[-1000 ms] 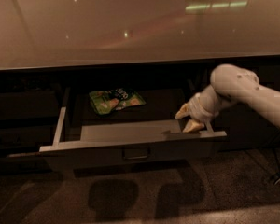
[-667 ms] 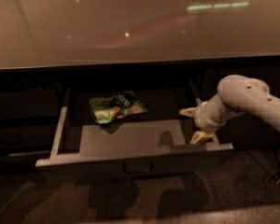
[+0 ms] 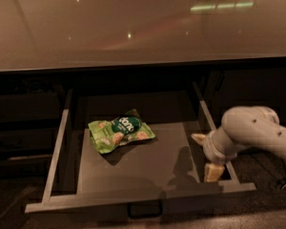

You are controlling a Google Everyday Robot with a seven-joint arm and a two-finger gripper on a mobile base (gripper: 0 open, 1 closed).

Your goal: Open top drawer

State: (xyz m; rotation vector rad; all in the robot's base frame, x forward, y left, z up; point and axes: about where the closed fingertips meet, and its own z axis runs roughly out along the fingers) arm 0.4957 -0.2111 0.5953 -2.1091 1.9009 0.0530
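The top drawer point(image 3: 62, 142) stands pulled far out from under the counter, its pale rim and flat grey floor showing. Its small loop handle point(image 3: 145, 209) hangs at the centre of the front panel, at the bottom edge of the view. My gripper point(image 3: 206, 155) sits at the drawer's right side, just inside the front right corner. It is open, with one pale fingertip point(image 3: 199, 138) over the drawer floor and the other near the right rail. Nothing is held between them. The pale arm point(image 3: 255, 132) reaches in from the right.
A green snack bag point(image 3: 120, 131) lies inside the drawer, left of centre. A glossy beige countertop point(image 3: 133, 27) overhangs the drawer. Dark shallower drawer fronts point(image 3: 19, 137) sit to the left and a dark cabinet front point(image 3: 248, 85) to the right.
The drawer has slid farther out toward the camera, showing more of its floor. My gripper has moved toward the camera with the drawer, staying at its front right corner.
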